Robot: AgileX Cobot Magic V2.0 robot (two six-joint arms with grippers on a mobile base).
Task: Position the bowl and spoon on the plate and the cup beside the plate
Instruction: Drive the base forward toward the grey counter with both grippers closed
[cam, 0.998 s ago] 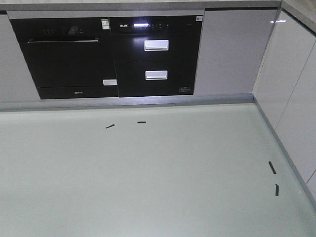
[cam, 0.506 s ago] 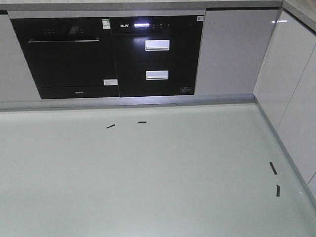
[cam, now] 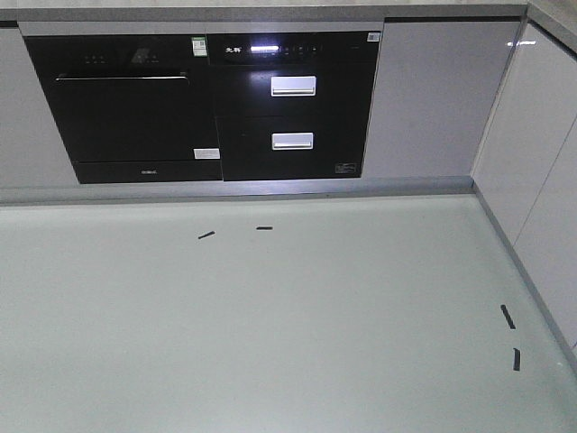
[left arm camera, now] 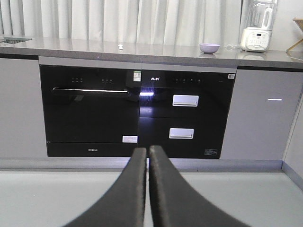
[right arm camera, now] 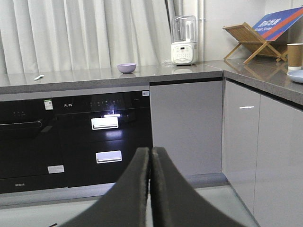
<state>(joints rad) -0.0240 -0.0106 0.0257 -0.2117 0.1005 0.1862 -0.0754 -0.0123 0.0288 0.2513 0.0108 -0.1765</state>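
Spoon point(right arm camera: 39, 76) lies slantwise on the grey counter point(right arm camera: 94, 75).

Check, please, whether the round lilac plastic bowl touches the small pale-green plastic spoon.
Apart: the right wrist view shows bare grey countertop between bowl and spoon.

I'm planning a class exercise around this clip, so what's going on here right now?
Nothing is being handled yet. The robot faces the kitchen cabinets, with the left gripper and right gripper both shut and empty. The bowl and spoon sit apart on the back countertop. The cup stands just behind the plate on the side counter at the right.
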